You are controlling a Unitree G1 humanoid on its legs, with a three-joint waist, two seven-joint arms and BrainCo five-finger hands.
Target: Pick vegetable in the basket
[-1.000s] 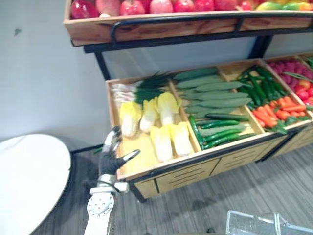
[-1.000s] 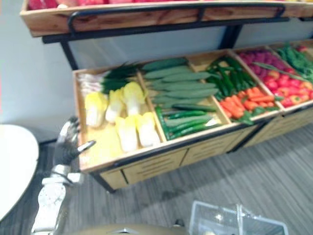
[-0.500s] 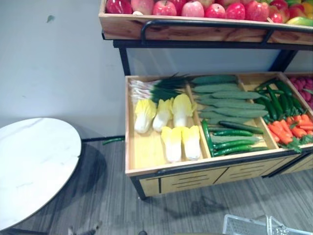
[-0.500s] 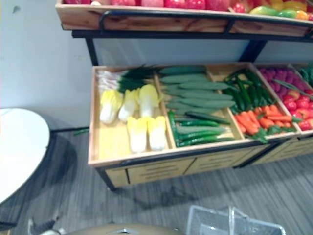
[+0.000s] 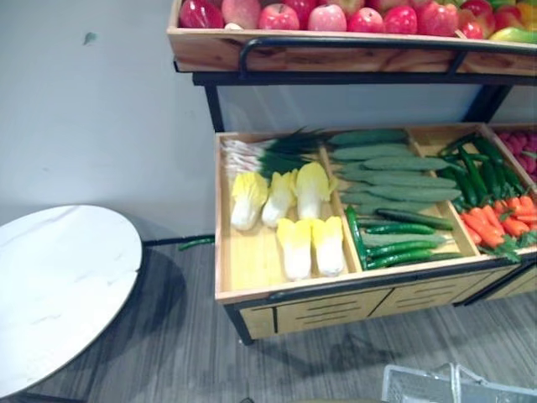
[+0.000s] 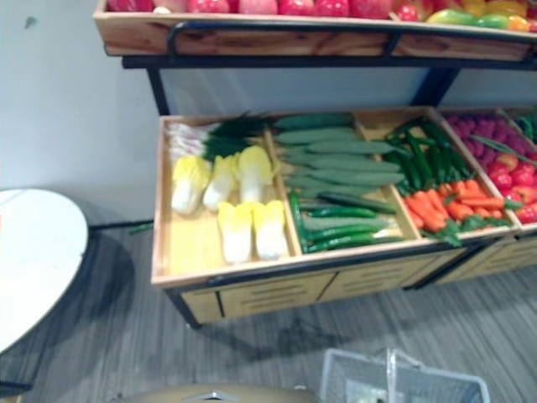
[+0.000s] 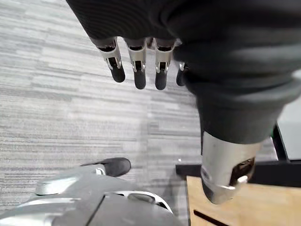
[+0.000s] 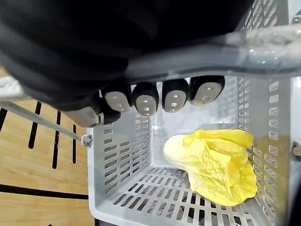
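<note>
Left hand (image 7: 137, 59) over the grey plank floor (image 7: 56, 94), fingers straight and slack, thumb apart from them, nothing held. Pale wooden corner of the stand (image 7: 244, 207) close by it.

Farthest left in the head views, round white table (image 5: 59, 285), curved rim turned toward the stand. Between that rim and the stand's black left leg, an open strip of floor, with one small green piece (image 5: 195, 243) lying by the wall. Wide bare floor along the whole front of the stand as well.

On the stand, low wooden crate (image 5: 220, 218) with a raised lip on every side, a black rail along the front edge and wooden dividers between compartments. Left compartment: spring onions (image 5: 260, 155) at the back, pale yellow cabbages (image 5: 298, 243) in two rows, bare wood at the front left corner. Next compartment: cucumbers (image 5: 394, 176), broad ones at the back, slimmer ones at the front. Then slim dark green peppers (image 5: 474, 172) behind carrots (image 5: 495, 222), and red produce (image 6: 503, 159) at the far right edge. Above, upper shelf (image 5: 252, 54) of red apples (image 5: 331, 17), reaching out over the crate's back edge behind a black bar.

Lower right, grey slotted basket (image 6: 352, 382), well apart from the stand's front. Right hand (image 8: 146, 99) curled tight round its metal handle (image 8: 211, 52). Inside, one yellow cabbage (image 8: 211, 160) lying on the slotted bottom toward one corner, free room beside it.
</note>
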